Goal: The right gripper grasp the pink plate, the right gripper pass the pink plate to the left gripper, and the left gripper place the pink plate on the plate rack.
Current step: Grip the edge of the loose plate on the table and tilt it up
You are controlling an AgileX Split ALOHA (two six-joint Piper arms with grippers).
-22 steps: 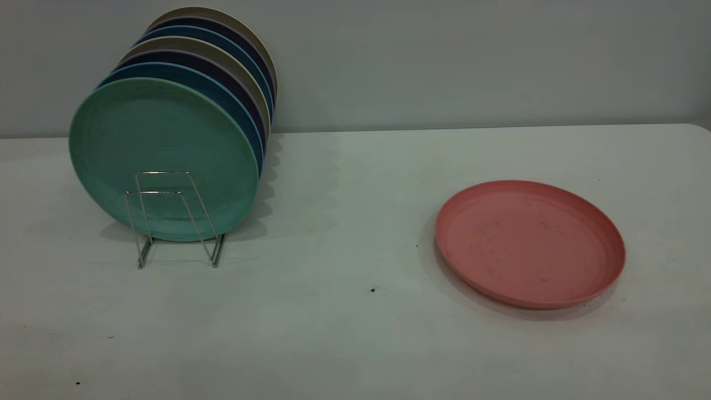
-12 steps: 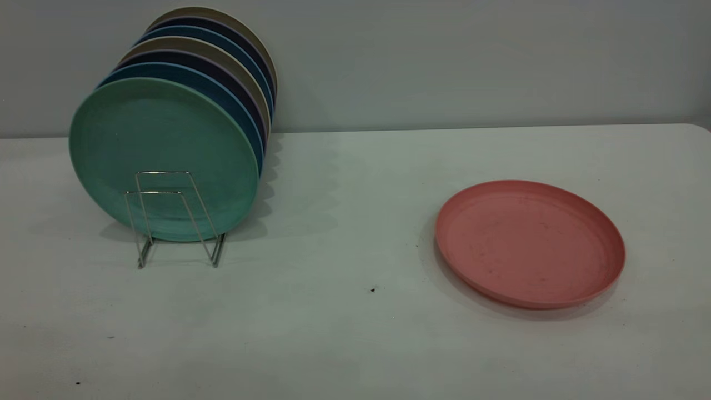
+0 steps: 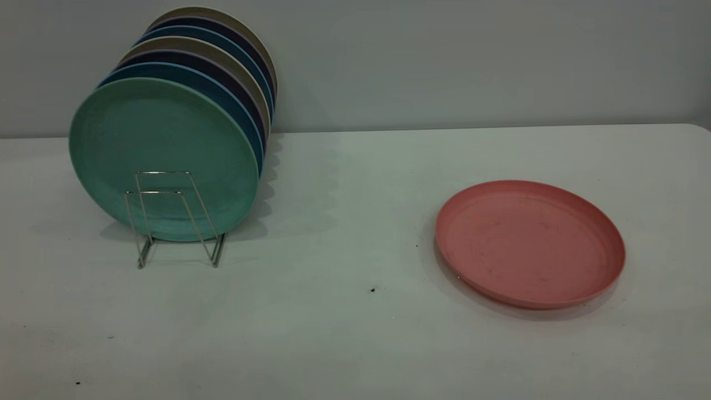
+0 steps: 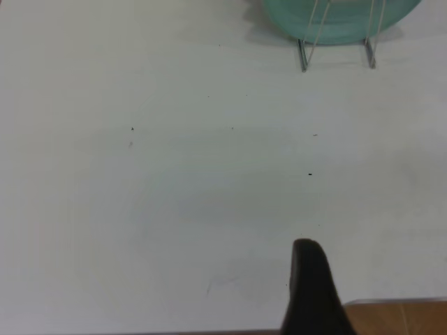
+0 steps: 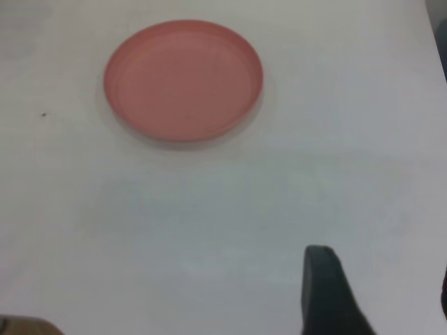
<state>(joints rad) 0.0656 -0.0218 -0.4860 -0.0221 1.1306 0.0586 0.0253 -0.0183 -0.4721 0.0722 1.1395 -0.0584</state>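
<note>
1. The pink plate (image 3: 530, 243) is seen lying flat on the white desk (image 3: 344, 333), at the right, well apart from the plate rack (image 3: 175, 219).
2. The rack is filled with upright plates; a teal-green plate (image 3: 164, 158) is at the front, with two wire loops bare before it.
3. Of the left hand (image 4: 312, 293) only one dark finger is seen, above bare desk near its edge; its state cannot be told.
4. The right hand (image 5: 327, 293) is likewise seen by one finger, well short of the plate; the hand is part open.

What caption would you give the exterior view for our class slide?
Pink plate lies flat on the white table, apart from the wire plate rack that holds upright plates, green plate in front.
</note>
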